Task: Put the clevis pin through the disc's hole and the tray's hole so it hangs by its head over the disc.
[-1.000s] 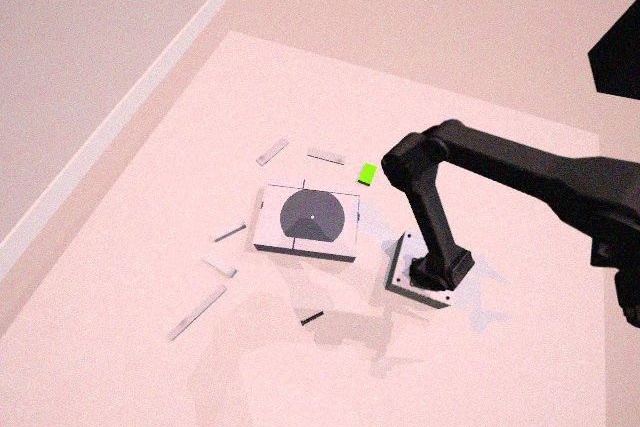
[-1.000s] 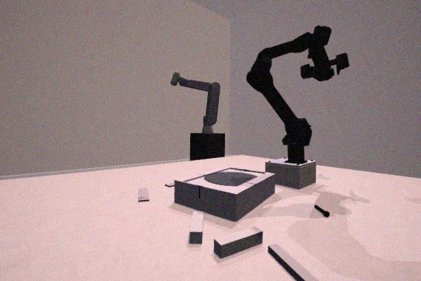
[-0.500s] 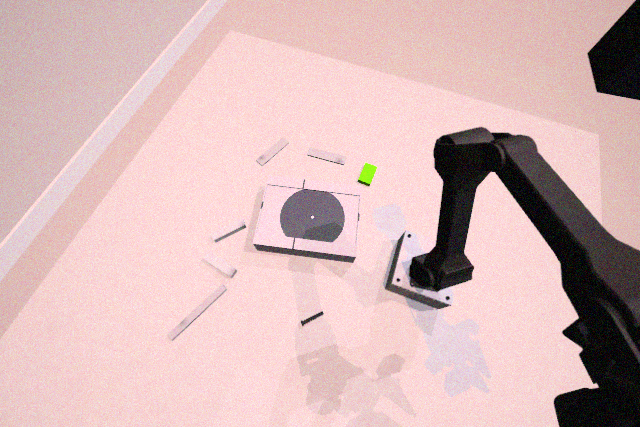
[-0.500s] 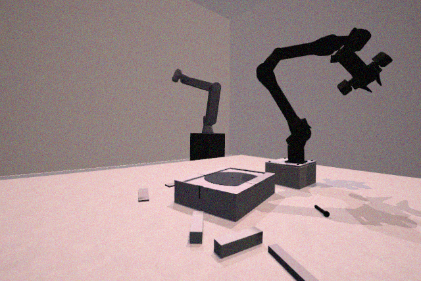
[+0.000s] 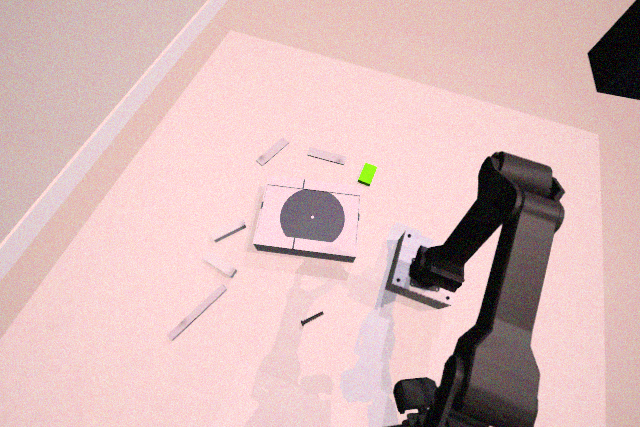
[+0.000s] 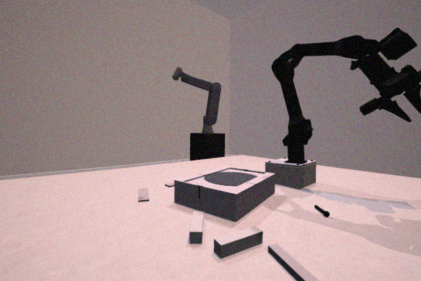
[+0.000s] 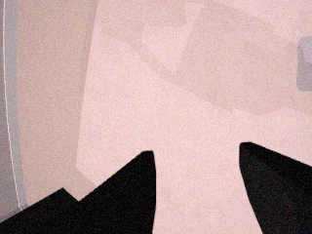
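Note:
The steel tray point(image 5: 269, 236) point(image 6: 217, 201) stands in the middle of the table. The dark aluminium disc point(image 5: 299, 220) point(image 6: 229, 178) lies flat inside it, with a small hole at its centre. The dark clevis pin point(image 5: 311, 317) point(image 6: 321, 210) lies on its side on the table in front of the tray, apart from it. My gripper point(image 6: 385, 114) point(image 7: 197, 158) is high in the air, far above the table and to the right of the pin. Its fingers stand apart with nothing between them. The wrist view shows only bare table and floor.
Several grey bars lie around the tray, among them one bar point(image 5: 272, 151) behind it, and another bar point(image 5: 197, 312) at the front left. A green block point(image 5: 367, 174) lies behind the tray. My base block point(image 5: 400, 267) point(image 6: 291, 172) stands right of the tray. A second arm on a black pedestal point(image 6: 207, 145) stands beyond the table.

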You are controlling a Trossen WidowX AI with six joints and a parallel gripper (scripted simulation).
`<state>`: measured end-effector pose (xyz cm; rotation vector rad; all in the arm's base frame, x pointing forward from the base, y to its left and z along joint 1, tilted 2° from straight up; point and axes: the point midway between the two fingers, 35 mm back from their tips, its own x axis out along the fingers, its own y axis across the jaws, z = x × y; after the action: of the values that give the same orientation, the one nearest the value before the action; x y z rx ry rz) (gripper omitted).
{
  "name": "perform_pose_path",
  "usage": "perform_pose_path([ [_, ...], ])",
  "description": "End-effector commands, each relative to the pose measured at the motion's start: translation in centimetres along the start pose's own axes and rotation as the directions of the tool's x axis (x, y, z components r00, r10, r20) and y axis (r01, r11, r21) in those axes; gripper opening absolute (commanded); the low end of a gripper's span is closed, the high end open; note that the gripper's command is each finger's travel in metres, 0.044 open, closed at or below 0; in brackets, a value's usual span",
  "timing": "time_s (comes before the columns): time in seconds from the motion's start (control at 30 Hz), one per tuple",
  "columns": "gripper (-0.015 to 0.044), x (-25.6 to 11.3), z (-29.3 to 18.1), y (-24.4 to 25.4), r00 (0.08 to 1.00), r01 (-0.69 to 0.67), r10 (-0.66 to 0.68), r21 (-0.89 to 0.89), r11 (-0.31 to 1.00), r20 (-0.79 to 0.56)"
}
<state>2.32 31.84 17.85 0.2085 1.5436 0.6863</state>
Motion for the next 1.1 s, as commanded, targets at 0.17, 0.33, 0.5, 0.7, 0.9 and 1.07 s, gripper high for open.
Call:
perform_pose_path([
  [0.17,0.0160,2.1,10.5,-11.7,0.948,0.315,-0.301,-0.156,0.936,0.104],
  [0.33,0.0160,1.6,13.8,-19.3,0.893,0.448,-0.444,-0.239,0.861,0.073],
  [0.5,0.0160,0.6,15.2,-26.8,0.835,0.513,-0.551,-0.351,0.783,-0.009],
  [0.7,0.0160,0.6,14.9,-27.6,0.827,0.515,-0.562,-0.368,0.774,-0.024],
  [0.9,0.0160,0.8,14.9,-27.6,0.827,0.515,-0.562,-0.367,0.774,-0.024],
  [1.07,0.0160,1.3,15.0,-28.0,0.827,0.515,-0.562,-0.367,0.774,-0.024],
])
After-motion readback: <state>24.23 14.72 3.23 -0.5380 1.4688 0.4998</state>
